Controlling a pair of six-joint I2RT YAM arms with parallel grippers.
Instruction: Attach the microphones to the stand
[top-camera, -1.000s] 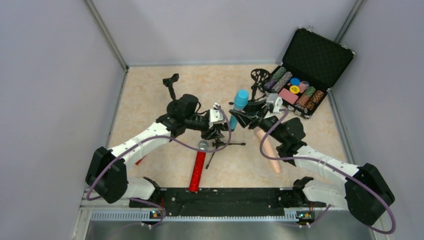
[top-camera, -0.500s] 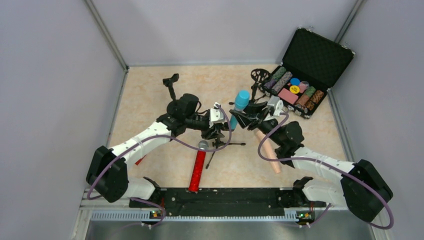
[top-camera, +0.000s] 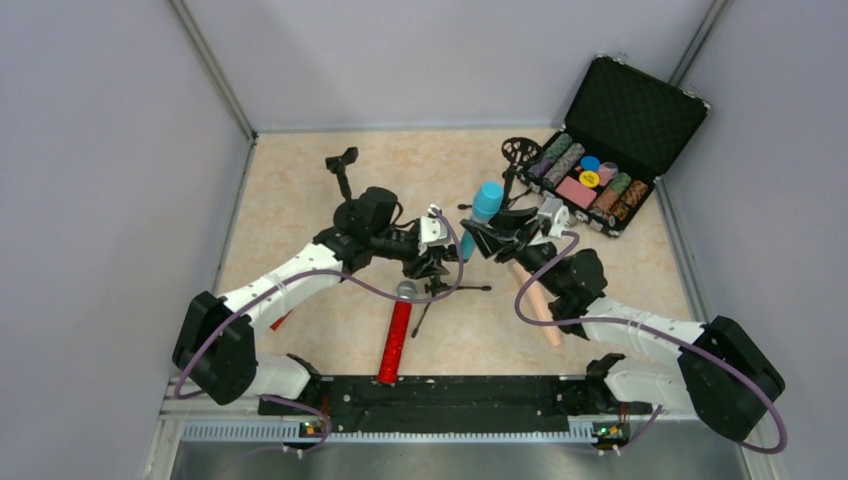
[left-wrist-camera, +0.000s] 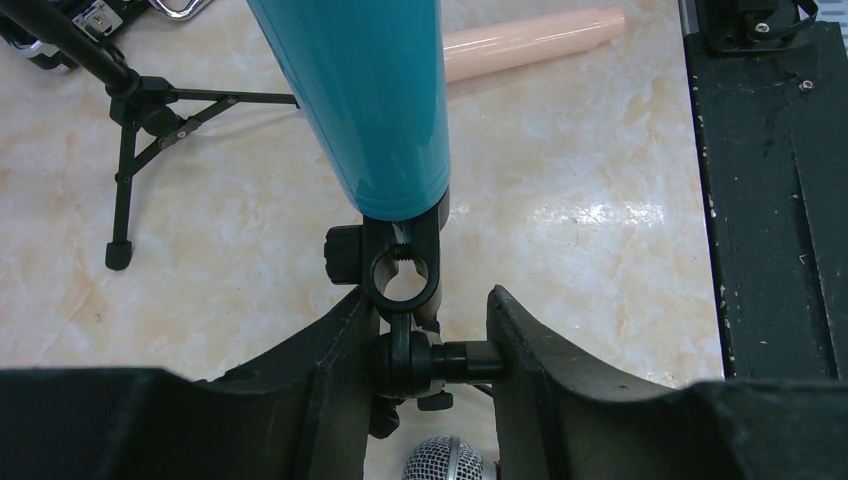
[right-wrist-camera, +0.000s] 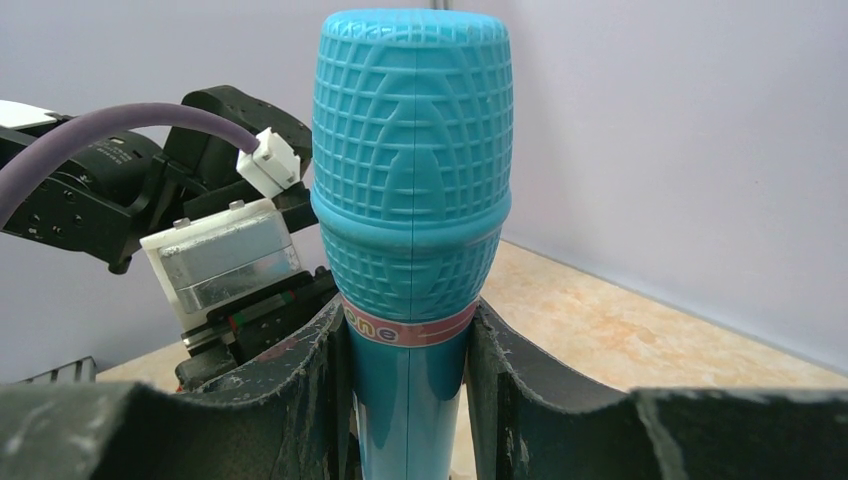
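The teal-blue microphone (top-camera: 484, 207) stands tilted, and my right gripper (top-camera: 487, 237) is shut on its body just below the head (right-wrist-camera: 412, 200). Its lower end (left-wrist-camera: 385, 130) meets the black clip (left-wrist-camera: 404, 268) of a small tripod stand (top-camera: 440, 290). I cannot tell whether it is seated in the clip. My left gripper (top-camera: 431, 262) is shut on the stand's swivel joint (left-wrist-camera: 437, 360) under the clip. The glittery red microphone (top-camera: 396, 338) lies on the table below, its silver mesh head (left-wrist-camera: 449, 465) by my left fingers. The pale peach microphone (top-camera: 538, 305) lies to the right; it also shows in the left wrist view (left-wrist-camera: 530, 38).
A second black stand (top-camera: 343, 166) is at the back left. A third (top-camera: 518, 155) with a round mesh ring is at the back right; its tripod legs (left-wrist-camera: 140, 110) show near the teal microphone. An open black case (top-camera: 612, 135) of coloured chips sits at the far right corner.
My right arm has shifted a little and the teal microphone's head has moved very slightly right. My left gripper and the stand have stayed put.
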